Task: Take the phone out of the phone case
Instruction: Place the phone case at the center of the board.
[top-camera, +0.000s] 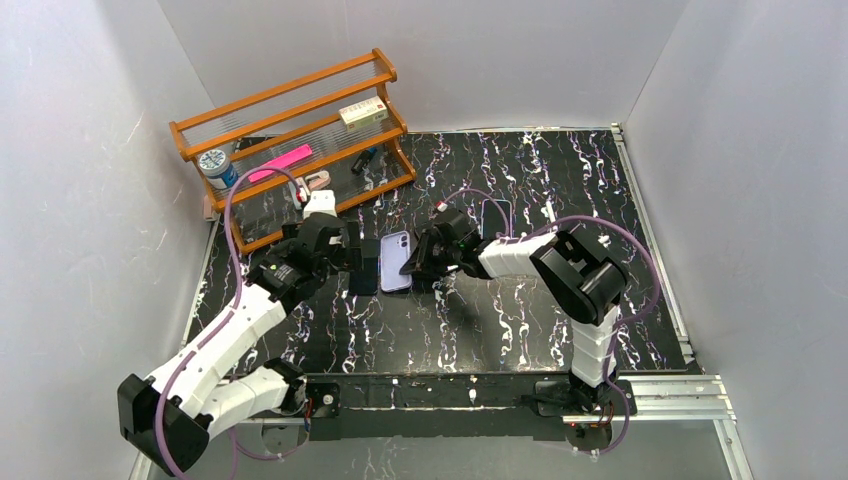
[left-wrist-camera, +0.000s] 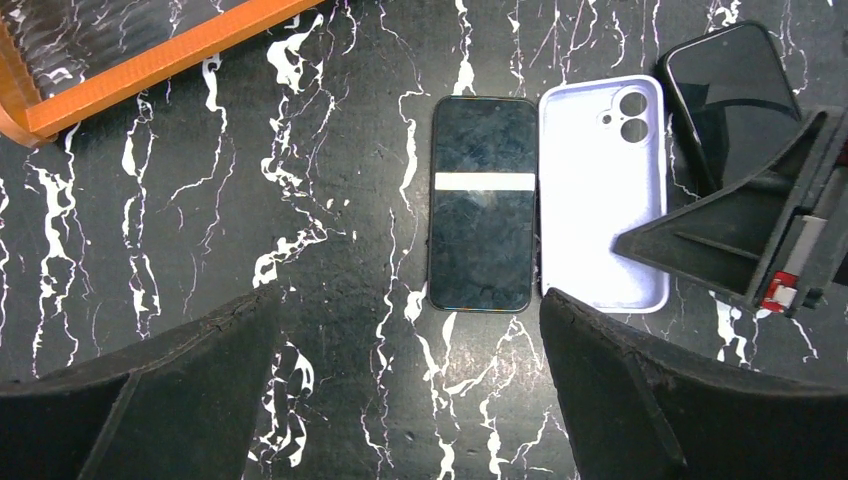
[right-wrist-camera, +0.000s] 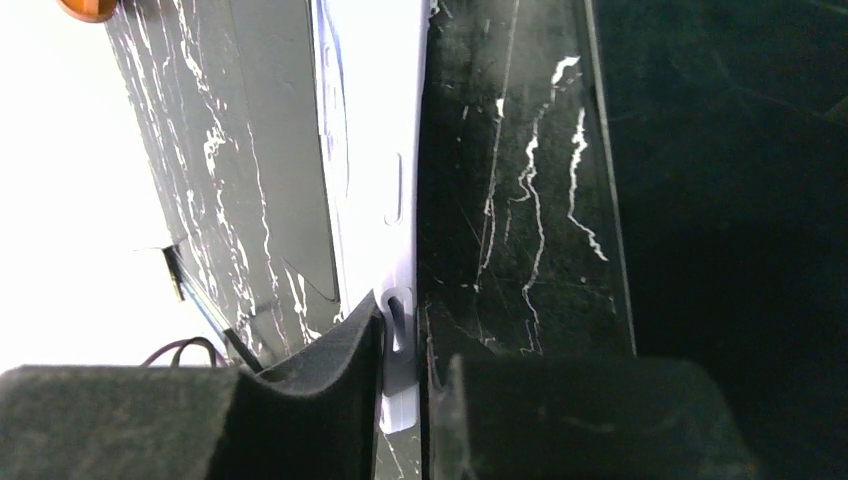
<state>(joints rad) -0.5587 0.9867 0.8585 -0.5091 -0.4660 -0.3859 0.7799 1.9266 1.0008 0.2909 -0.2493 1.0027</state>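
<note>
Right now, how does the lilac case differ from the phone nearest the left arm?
The phone is glossy black; the lilac case is pale. The phone shows a flat screen; the case, a hollow with camera cutouts. The right gripper's jaws straddle the case's edge; the phone lies free. Both lie flat.

Desk (top-camera: 520, 330): black marble, white veins. Walls (top-camera: 90, 150) plain pale grey. Orange rack (top-camera: 283, 90) far left, possibly wooden.

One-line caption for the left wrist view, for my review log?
The phone lies screen-up beside the empty lilac case, framed by the open left gripper.
</note>
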